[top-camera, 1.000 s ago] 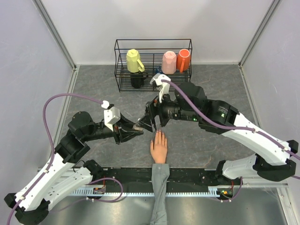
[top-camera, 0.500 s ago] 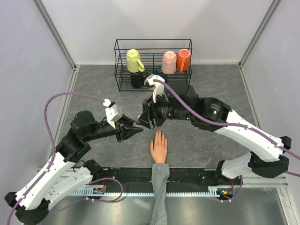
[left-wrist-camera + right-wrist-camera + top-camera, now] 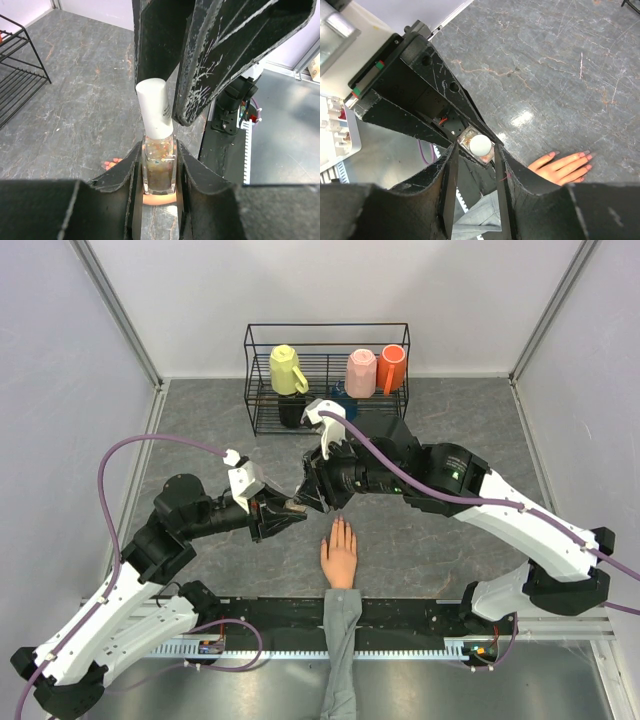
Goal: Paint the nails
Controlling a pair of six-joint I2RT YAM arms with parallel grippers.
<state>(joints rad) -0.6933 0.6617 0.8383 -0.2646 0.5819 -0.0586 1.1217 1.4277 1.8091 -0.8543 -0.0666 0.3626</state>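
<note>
Peach mannequin hand (image 3: pixel 339 554) lies flat, palm down, on the grey table (image 3: pixel 200 430) at the near edge, fingers pointing away from the bases and grey sleeve (image 3: pixel 340 640) trailing back. I see the nails (image 3: pixel 587 152) only as tiny pale tips with a greyish-pink cast, too small to read any finish. Left gripper (image 3: pixel 158 154) is clamped on a glitter polish bottle (image 3: pixel 159 175), white cap (image 3: pixel 155 112) up, held above the table just beyond the fingertips. Right gripper (image 3: pixel 477 148) has its jaws apart, with the cap in line between them; I can't tell contact. Versus a second ago: right gripper has swung left to meet the bottle, left gripper crept down slightly, hand unmoved.
</note>
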